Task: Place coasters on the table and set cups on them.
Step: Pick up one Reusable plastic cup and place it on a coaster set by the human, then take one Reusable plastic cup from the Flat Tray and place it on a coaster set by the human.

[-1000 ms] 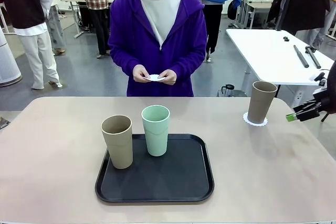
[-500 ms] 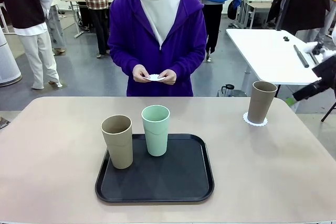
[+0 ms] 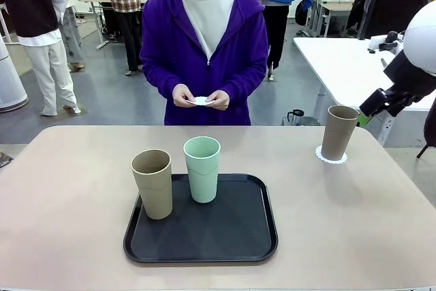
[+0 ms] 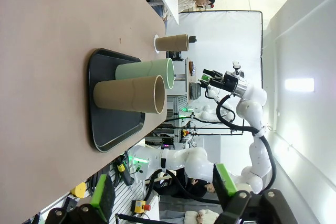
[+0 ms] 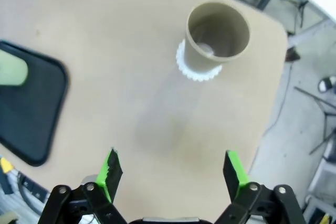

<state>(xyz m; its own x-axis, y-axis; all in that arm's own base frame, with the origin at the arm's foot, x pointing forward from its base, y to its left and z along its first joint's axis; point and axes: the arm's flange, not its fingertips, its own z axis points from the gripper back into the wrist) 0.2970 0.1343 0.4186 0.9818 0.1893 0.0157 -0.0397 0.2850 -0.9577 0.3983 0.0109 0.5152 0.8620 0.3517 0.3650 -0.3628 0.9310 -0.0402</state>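
A tan-brown cup (image 3: 339,131) is seen standing on a lacy white coaster (image 3: 331,157) near the far right corner of the beige table (image 3: 68,189). The right gripper (image 5: 173,167) is held above and apart from it, released and empty, with bare tabletop seen between its fingers. A second tan cup (image 3: 152,183) and the mint green cup (image 3: 202,168) are stood close together on the black tray (image 3: 204,240). Another coaster (image 3: 201,101) is held in the person's hands (image 3: 182,95) beyond the far edge. The left gripper (image 4: 163,190) is likewise released, well back from the tray.
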